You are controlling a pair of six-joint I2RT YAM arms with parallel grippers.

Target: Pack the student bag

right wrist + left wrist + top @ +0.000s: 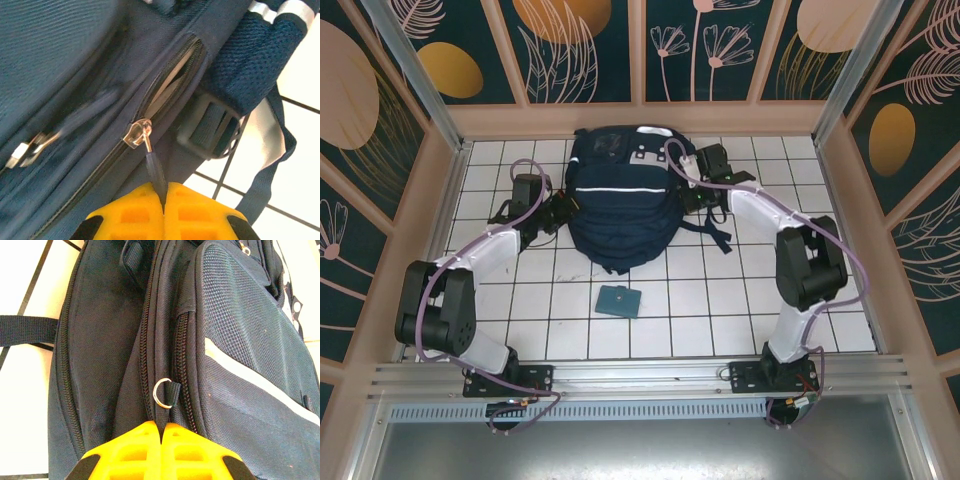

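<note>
Where the right jaws come together, they are seen clamped shut on the dark zip pull [156,172], whose strip is pinched between the yellow right fingers [200,212] and is joined above them to a silver slider [138,133]. Beyond the slider the zip opening [172,82] is parted, and something pale is glimpsed inside, though what it is cannot be told. A second slider [25,150] is made out, blurred, lower left on the navy fabric of the student bag [55,50]. To the right of the pull a dark buckle [210,127] and a padded mesh shoulder strap [255,55] are seen over the white tiles. The left jaws are likewise closed, the yellow left fingers [127,452] set tip to tip against a fold between two zip tracks; whether any fabric is nipped between them cannot be told. Just beyond their tips a small metal ring [161,392] is held in a fabric loop, and a white stripe [250,377] is run across the textured front panel to the right. From above, the bag is found lying at the middle of the white-tiled worktop [720,320], toward its far side, with the left arm [495,250] set at its left flank and the right arm [770,215] at its upper right. A small blue-green square [618,301] is laid flat on the tiles near the bag's near edge, apart from it.
</note>
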